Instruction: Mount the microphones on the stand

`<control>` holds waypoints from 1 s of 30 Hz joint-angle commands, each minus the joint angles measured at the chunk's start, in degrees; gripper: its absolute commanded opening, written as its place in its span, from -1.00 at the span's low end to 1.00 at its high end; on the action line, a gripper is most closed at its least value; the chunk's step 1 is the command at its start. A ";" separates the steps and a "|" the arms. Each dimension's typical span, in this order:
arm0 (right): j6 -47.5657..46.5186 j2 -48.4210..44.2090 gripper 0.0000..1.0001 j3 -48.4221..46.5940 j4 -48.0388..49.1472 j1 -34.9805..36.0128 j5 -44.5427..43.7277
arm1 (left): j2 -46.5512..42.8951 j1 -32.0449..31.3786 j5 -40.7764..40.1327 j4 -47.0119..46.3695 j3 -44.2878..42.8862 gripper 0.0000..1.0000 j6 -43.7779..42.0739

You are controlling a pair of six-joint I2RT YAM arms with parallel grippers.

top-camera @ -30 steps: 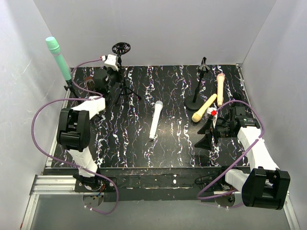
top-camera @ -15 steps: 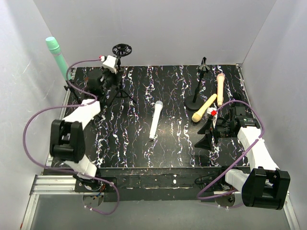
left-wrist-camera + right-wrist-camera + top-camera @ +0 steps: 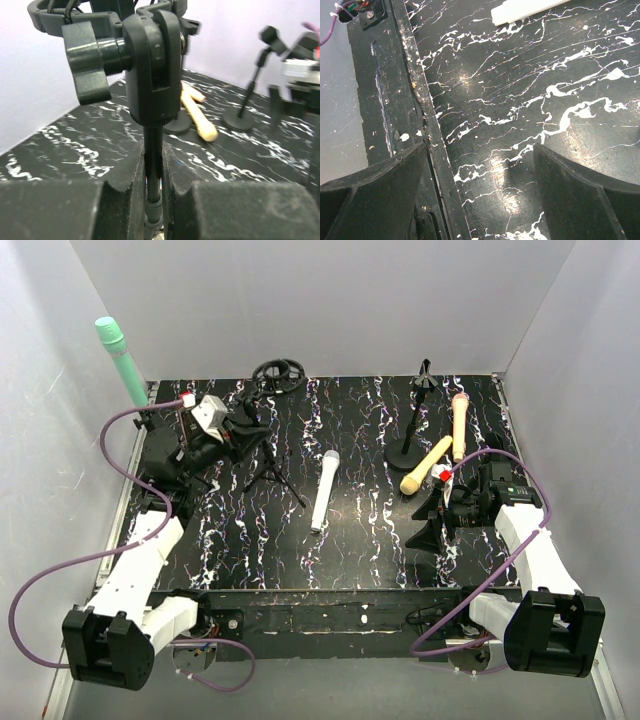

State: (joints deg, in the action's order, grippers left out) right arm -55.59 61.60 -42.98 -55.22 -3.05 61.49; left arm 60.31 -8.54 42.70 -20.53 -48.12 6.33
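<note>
The left end effector (image 3: 153,196) is clamped on the thin pole of a black tripod microphone stand (image 3: 268,452). In the left wrist view its padded fingers (image 3: 117,200) press the pole from both sides, just below the stand's swivel head. From above, that stand leans toward the far wall, with its round shock-mount ring at the far edge of the black white-veined marbled table (image 3: 360,540).

The right end effector (image 3: 428,520) hangs low over the near right part of the table, its fingers spread wide with nothing between them (the right wrist view shows only bare tabletop there).

A white plastic stick microphone (image 3: 324,490) lies flat near the middle of the table, well apart from both arms. A yellow plastic microphone (image 3: 425,466) and a peach-pink plastic microphone (image 3: 459,426) lie close together on the right, beside a black round-base stand (image 3: 408,448). A mint green plastic microphone (image 3: 121,361) rises tilted at the far left corner, its lower end hidden.
</note>
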 commanded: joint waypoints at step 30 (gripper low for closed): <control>-0.13 1.50 0.88 -1.58 0.38 -0.73 0.73 | -15.93 -5.62 2.57 10.41 19.73 -0.71 -12.73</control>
State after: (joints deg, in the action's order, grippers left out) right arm -55.55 62.89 -42.98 -55.18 -3.44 61.45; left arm 45.21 -14.02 47.72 -14.72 -26.02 -0.32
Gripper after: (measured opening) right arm 0.939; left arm 0.099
